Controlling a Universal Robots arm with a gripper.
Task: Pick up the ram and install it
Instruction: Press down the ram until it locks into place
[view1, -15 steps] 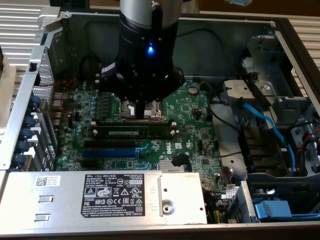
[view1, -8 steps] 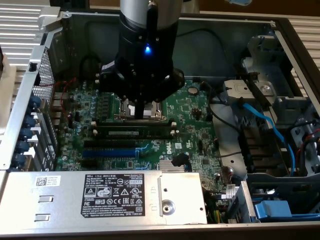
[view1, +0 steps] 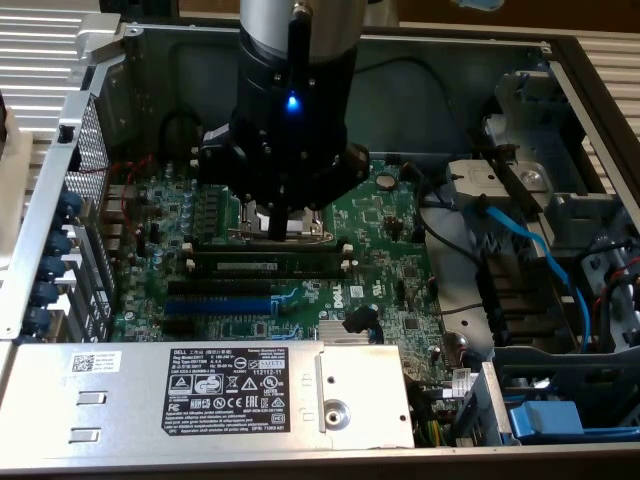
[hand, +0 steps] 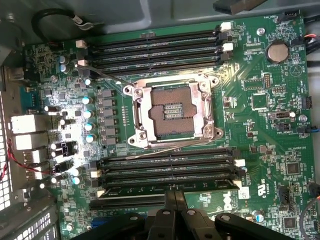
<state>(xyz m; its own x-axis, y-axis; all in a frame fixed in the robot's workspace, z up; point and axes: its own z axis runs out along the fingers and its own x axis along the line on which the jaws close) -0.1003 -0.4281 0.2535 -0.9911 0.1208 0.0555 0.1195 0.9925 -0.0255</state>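
Slim dark-green ram stick (view1: 268, 266) seated in black slot; fingers (hand: 175, 200) clenched, holding nothing

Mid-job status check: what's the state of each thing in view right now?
gripper: shut, holding nothing.
ram: standing in a memory slot beside the processor socket; latching unclear.
processor socket: empty, contacts bare.
memory slots across the socket: empty.
computer case: open.
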